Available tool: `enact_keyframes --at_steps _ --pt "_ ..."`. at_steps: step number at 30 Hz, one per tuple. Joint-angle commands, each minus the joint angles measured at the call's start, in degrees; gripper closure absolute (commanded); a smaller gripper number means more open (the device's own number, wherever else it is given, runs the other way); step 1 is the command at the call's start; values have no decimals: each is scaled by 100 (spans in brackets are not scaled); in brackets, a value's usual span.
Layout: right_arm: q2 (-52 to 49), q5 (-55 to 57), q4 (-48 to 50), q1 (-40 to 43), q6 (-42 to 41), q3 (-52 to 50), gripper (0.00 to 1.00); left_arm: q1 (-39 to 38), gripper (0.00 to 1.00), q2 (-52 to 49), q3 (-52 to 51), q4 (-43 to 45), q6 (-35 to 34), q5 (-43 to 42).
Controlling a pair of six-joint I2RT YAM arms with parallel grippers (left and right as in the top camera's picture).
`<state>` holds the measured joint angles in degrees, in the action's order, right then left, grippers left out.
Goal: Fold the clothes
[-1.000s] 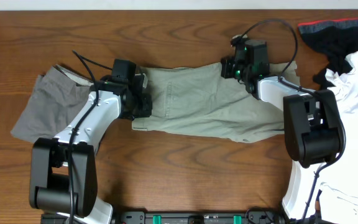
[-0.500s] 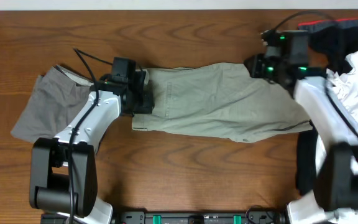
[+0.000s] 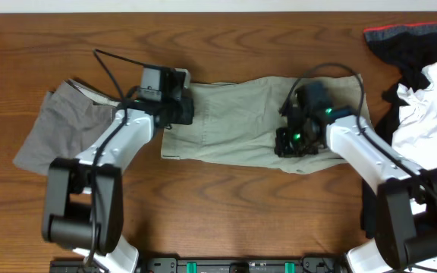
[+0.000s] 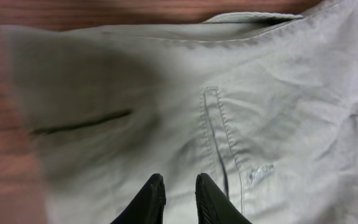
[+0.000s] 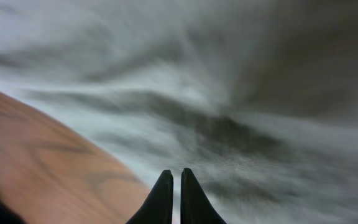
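Matt woven-cloth shorts (image 3: pixel 234 121), glossy wooden table (image 3: pixel 226 45)

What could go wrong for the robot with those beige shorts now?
1. The right claw looks shut with no cloth in it over the khaki shorts, so it might just push them into wrinkles.
2. The grey shorts lie right by the left arm, so a fold could drag them along too.

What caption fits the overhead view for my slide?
Left end effector and right end effector over khaki shorts on a wooden table, grey shorts and white T-shirt alongside.
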<state>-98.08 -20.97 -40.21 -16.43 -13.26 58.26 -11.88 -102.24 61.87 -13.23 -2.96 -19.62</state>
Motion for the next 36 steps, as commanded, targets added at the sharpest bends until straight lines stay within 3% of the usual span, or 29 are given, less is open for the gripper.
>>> enact_keyframes --at_steps 1,5,12,17,25,30,36 --pt "-90 127 352 -48 -350 -352 96 -162 80 -372 24 190 -33 -96" --pt "-186 136 409 -48 -645 -721 98 -234 80 -804 24 468 -74 -92" --pt "-190 678 -881 -48 -1145 -905 98 -149 80 -1222 24 612 -245 234" --pt "-188 892 -986 -48 -1169 -901 98 -37 79 -1241 42 872 -531 227" --pt "750 -1381 -448 -46 678 -852 99 -9 75 -798 177 664 -619 -719" --pt "1421 -988 -125 -42 302 -852 97 -22 71 -472 175 293 -638 -1274" --pt "1097 424 450 -42 -562 -861 98 -216 64 -483 175 308 -627 -1080"
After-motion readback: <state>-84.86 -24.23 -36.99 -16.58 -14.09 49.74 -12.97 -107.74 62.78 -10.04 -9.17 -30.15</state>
